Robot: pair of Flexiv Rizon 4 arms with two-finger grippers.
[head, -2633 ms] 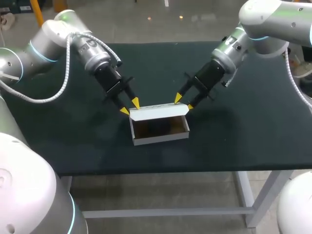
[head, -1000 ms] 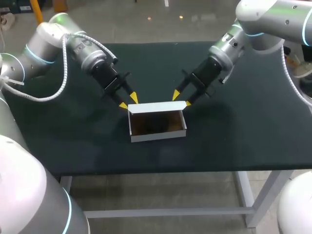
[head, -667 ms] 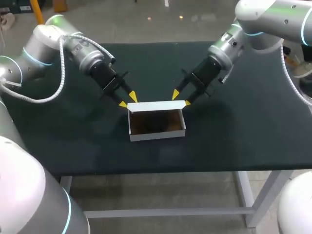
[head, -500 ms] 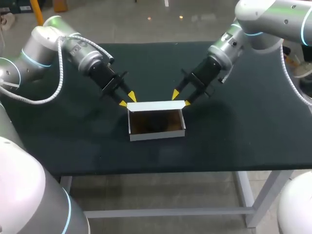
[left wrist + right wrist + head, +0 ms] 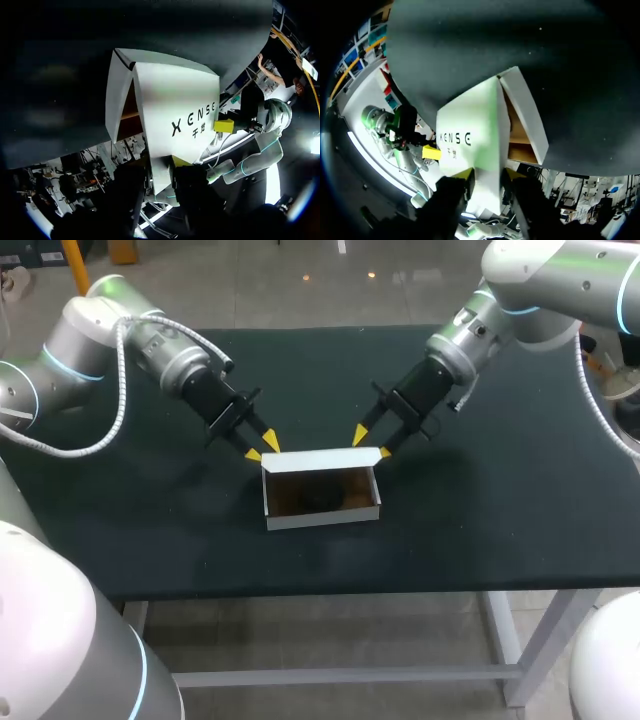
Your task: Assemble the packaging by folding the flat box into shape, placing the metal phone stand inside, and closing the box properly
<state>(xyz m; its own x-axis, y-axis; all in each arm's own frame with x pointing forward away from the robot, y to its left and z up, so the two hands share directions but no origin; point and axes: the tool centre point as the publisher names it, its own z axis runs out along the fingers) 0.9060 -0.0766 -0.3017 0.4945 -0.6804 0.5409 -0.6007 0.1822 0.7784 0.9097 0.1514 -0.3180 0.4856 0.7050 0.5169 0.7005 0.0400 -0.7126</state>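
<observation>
Box lid has swung back upright off the opening, left fingers and right fingers each pinched on a rear corner, so closing looks still ahead.

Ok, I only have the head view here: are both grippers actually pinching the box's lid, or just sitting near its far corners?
Observer: The right wrist view shows the lid running between the right gripper's two yellow tips, one against each face.
Operator: And the left one?
Observer: In the left wrist view the lid's edge sits between the left gripper's fingers. Both yellow tips show, one on each side of the lid, so it looks clamped too.
Operator: Anything on the lid's far face?
Observer: Dark print, on the face turned toward the grippers.
</observation>
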